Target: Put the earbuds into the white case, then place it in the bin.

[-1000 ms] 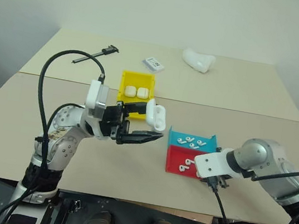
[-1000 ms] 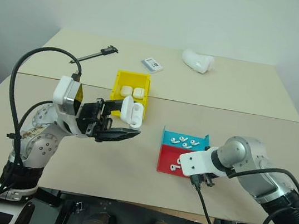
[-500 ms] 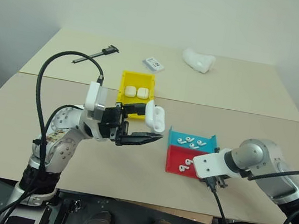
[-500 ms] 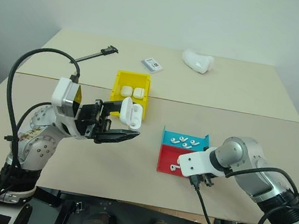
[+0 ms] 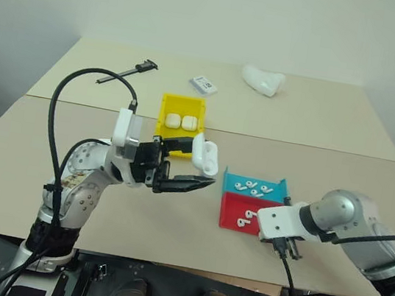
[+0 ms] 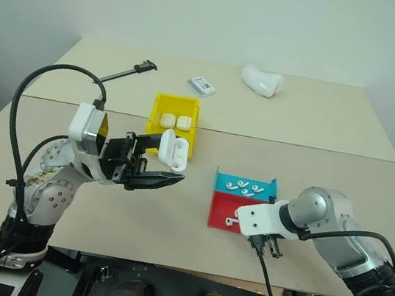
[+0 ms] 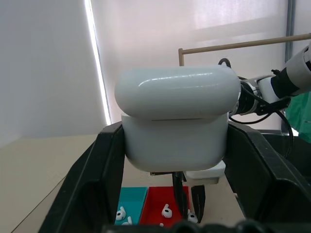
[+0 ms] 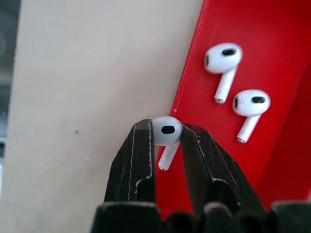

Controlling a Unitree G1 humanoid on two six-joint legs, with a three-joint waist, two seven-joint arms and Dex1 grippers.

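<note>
While the right gripper [image 8: 166, 141] is down at the near edge of the red tray [image 8: 272, 58], one earbud [image 8: 166, 132] sits between its two black fingertips, pinched at the round head, with the short stem pointing down between the fingers. The jaws are closed on this earbud and it is not yet lifted off the tray. Two more earbuds [image 8: 222, 59] lie loose on the red floor of the tray, close beside each other and apart from the gripper. In the head views the right gripper [image 5: 285, 249] is at the front right corner of the red tray [image 5: 232, 211], just over the tray edge.

Behind the red tray and touching it stands the teal tray [image 5: 231, 180], where several more earbuds [image 5: 252, 187] lie scattered.

To the left, the left gripper [image 5: 195, 171] holds the white case [image 5: 206, 154] in the air over the table [image 5: 171, 226]. Its jaws are closed on the lower body of the case [image 7: 176, 145], one finger on each side, and the lid stands open, tilted up.

Farther back is the yellow bin [image 5: 164, 110], with two other white cases [image 5: 180, 121] side by side inside it. Beyond the bin a small card [image 5: 203, 84], a black tool [image 5: 127, 72] and a lumpy white object [image 5: 262, 79] lie on the far part of the table.
</note>
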